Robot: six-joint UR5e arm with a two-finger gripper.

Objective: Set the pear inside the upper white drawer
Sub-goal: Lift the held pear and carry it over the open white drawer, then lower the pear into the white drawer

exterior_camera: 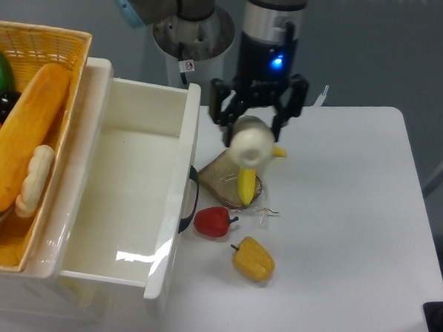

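The pear (pixel 252 144) is a pale cream-white rounded fruit held between the fingers of my gripper (pixel 254 130), lifted above the table. The gripper is shut on it, just right of the drawer's front panel. The upper white drawer (pixel 136 102) stands pulled open at the left, deep and empty inside, with a black handle (pixel 191 201) on its front panel. The pear hangs to the right of the drawer, over a banana and a bread slice.
A yellow banana (pixel 247 182) lies on a brown bread slice (pixel 219 179) under the pear. A red pepper (pixel 213 221) and a yellow bell pepper (pixel 253 259) lie near the drawer front. A woven yellow basket (pixel 64 46) with food sits on the far left.
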